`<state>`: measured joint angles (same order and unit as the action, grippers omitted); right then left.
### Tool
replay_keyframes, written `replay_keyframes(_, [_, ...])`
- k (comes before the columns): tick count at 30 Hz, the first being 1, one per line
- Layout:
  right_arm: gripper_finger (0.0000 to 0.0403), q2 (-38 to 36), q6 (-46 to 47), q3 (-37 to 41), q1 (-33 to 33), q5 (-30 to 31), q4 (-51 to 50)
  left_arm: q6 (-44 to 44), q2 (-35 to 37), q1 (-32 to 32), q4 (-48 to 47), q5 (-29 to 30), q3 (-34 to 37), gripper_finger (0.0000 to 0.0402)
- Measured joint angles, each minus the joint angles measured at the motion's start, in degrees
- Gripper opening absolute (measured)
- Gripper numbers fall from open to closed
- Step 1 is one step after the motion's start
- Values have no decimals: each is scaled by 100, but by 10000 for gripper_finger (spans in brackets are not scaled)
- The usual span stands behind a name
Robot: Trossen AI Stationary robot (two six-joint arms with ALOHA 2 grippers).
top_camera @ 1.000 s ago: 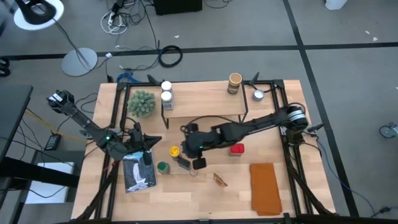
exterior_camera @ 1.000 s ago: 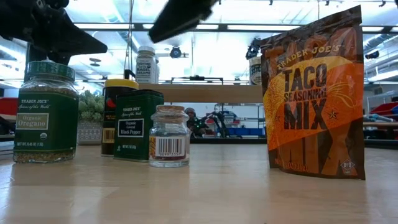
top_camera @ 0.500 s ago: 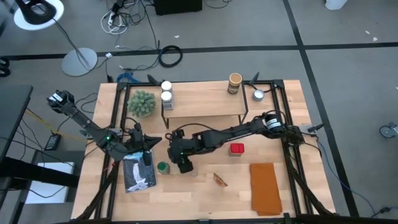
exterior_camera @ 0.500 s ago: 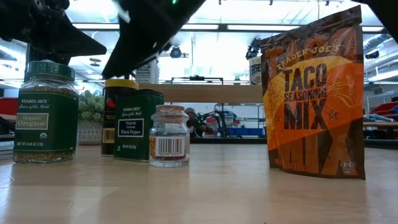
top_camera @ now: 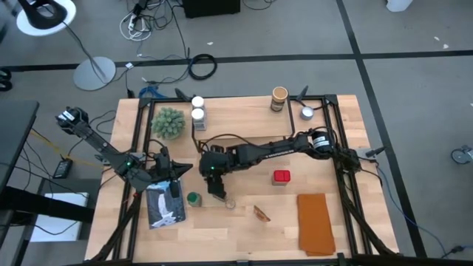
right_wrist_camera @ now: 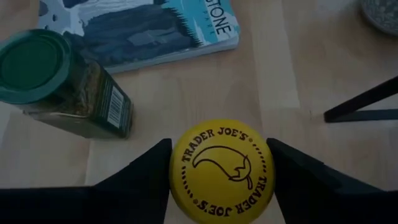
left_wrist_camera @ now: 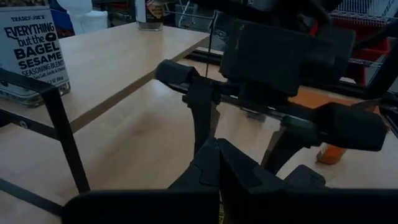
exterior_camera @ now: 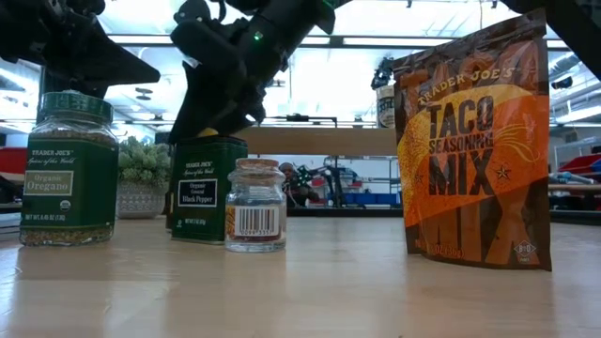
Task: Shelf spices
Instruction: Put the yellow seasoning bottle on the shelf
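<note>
My right gripper (right_wrist_camera: 221, 177) reaches across the table to the yellow-lidded spice jar (right_wrist_camera: 222, 169) and is shut on its lid; in the high view the gripper (top_camera: 213, 180) covers the jar. Beside it stand a green-lidded oregano jar (right_wrist_camera: 59, 81), a black pepper tin (exterior_camera: 208, 188) and a small clear jar (exterior_camera: 255, 205). The shelf (top_camera: 244, 127) carries two white-lidded jars (top_camera: 197, 108) at its left end and a tan cylinder (top_camera: 278, 98) on the right. My left gripper (top_camera: 175, 169) is shut and holds nothing, above a book (top_camera: 164, 207). My right gripper pinches the yellow lid by its rim (right_wrist_camera: 176, 163) between its two fingers, one on each opposite side. The fingers come slanting down from above and from the table's right. The jar is upright with its lid facing up; the lid hides its foot.
A taco seasoning pouch (exterior_camera: 474, 141) stands near the front edge and a red tin (top_camera: 281, 176) sits right of centre. A fuzzy green plant (top_camera: 168, 123) is left of the shelf, a silver cup (top_camera: 307, 113) right of it. An orange cloth (top_camera: 316, 222) lies front right.
My right gripper has gone toward the table's left edge and down, onto the yellow-lidded jar, and now covers it from above. The jars, the tin and the pouch stand where they did.
</note>
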<state>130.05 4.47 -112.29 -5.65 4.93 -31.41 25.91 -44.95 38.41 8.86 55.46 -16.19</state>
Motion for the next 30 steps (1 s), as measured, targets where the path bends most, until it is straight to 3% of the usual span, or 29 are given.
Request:
replay_keyframes(7, [224, -239, 1, -9, -21, -21, -272, 0, -2, -2, -6, -8, -2, 1])
replay_keyframes(12, [224, -868, 17, -20, -113, 9, -798, 4, 0, -2, 21, -7, 0, 1])
replay_keyframes(18, [224, -1849, 11, -22, -108, 656, -1423, 7, -1, -2, 58, -7, -2, 1])
replay_keyframes(23, [224, -2380, -13, -33, 362, 1510, -1665, 8, -2, -2, 76, -7, -1, 1])
replay_keyframes(30, [240, -2392, -46, -31, 1548, 1209, -1964, 28, -2, -2, 76, -9, -1, 1])
